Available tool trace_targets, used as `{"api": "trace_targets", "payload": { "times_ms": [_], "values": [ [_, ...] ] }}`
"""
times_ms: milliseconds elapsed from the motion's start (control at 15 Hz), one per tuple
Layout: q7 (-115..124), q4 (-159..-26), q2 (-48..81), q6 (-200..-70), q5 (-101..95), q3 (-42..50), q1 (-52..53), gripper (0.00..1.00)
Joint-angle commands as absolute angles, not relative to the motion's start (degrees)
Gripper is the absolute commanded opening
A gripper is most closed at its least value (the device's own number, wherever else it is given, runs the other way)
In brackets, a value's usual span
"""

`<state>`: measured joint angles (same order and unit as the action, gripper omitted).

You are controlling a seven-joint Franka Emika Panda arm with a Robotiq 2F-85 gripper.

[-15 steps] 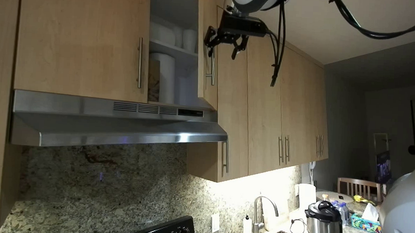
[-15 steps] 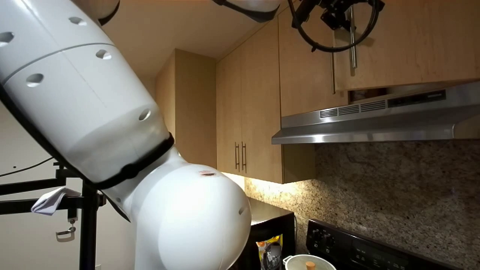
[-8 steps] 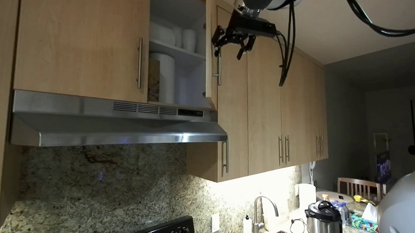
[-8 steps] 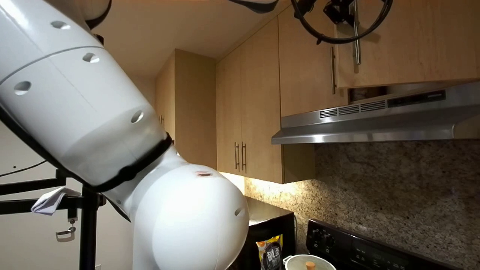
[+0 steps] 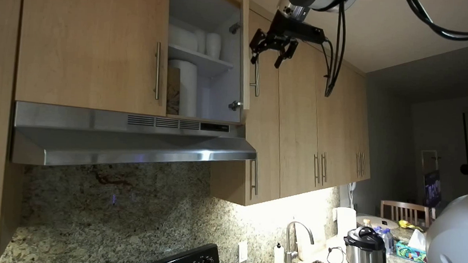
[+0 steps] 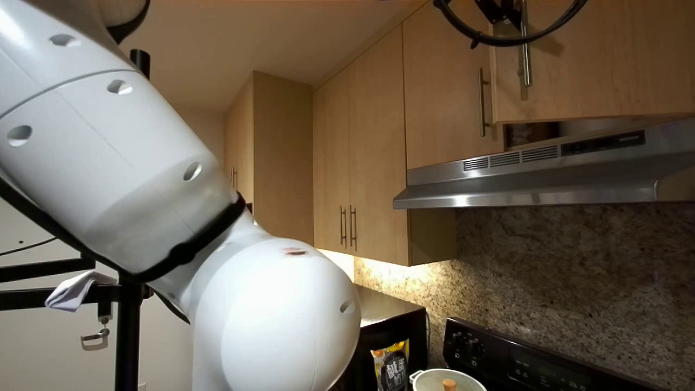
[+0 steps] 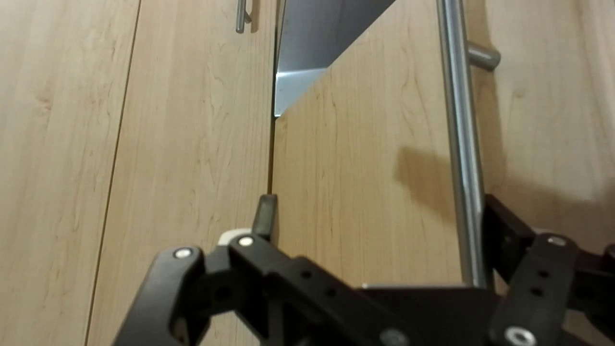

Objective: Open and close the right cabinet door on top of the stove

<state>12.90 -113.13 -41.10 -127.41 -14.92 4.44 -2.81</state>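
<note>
Cupboards (image 7: 197, 134) stand beyond our wide hand (image 7: 382, 211); we needn't squeeze the bar (image 7: 465, 149) between its fingers (image 7: 265, 216): the right door (image 7: 360, 168) seems light.

Picture edges crop the right cabinet door (image 6: 597, 68) (its top), stove (image 6: 505, 355), 1 pot (image 6: 448, 376).

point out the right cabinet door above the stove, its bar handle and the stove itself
Right cabinet door (image 6: 605, 65), in an exterior view: on its outer wood face.
Bar handle (image 7: 463, 139), in the wrist view: on its long steel shaft.
Stove (image 6: 532, 366), in an exterior view: on its black back panel.
</note>
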Motion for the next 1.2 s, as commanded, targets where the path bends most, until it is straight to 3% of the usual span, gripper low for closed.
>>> {"api": "trace_targets", "payload": {
  "times_ms": [0,1133],
  "values": [
    [3.59,-115.64,-44.54,-123.64,-16.36,6.65,-7.05,1.00],
    [-18.14,-113.11,-46.75,-118.99,-6.73,19.24,-2.10,1.00]
  ]
}}
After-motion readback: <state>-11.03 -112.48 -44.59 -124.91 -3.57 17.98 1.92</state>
